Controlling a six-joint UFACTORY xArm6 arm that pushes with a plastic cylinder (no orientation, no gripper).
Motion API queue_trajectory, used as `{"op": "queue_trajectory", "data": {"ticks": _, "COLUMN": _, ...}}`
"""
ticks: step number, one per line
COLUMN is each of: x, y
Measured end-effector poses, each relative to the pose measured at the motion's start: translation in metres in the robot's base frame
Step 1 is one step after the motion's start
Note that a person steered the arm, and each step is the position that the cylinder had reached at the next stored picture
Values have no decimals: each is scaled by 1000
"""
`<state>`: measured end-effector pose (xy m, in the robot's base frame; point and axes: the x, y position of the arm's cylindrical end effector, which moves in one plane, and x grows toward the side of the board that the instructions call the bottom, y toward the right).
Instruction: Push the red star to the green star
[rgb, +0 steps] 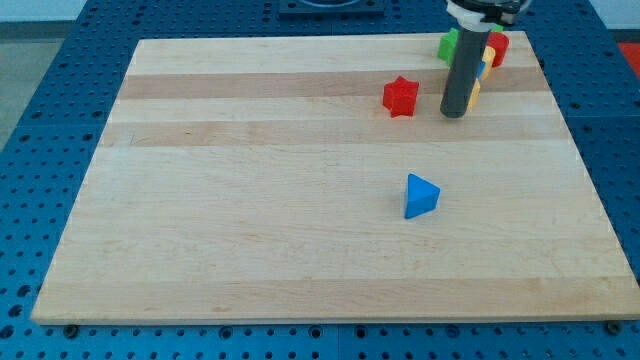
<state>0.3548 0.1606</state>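
Note:
The red star (400, 96) lies on the wooden board near the view's top, right of centre. My tip (455, 114) rests on the board just to the star's right, a small gap apart from it. The rod rises from there to the view's top. A green block (449, 44), its shape partly hidden by the rod, sits at the view's top right. It may be the green star, but I cannot tell for sure. A yellow block (478, 86) peeks out behind the rod's right side.
A red block (497, 48) sits right of the rod near the board's top edge. A blue triangular block (420, 195) lies below the red star, towards the middle right. The wooden board (250, 200) rests on a blue perforated table.

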Motion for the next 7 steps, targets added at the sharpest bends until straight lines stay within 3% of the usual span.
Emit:
{"op": "queue_trajectory", "data": {"ticks": 2, "x": 7, "y": 8}}
{"op": "queue_trajectory", "data": {"ticks": 3, "x": 41, "y": 7}}
{"op": "queue_trajectory", "data": {"ticks": 7, "x": 27, "y": -100}}
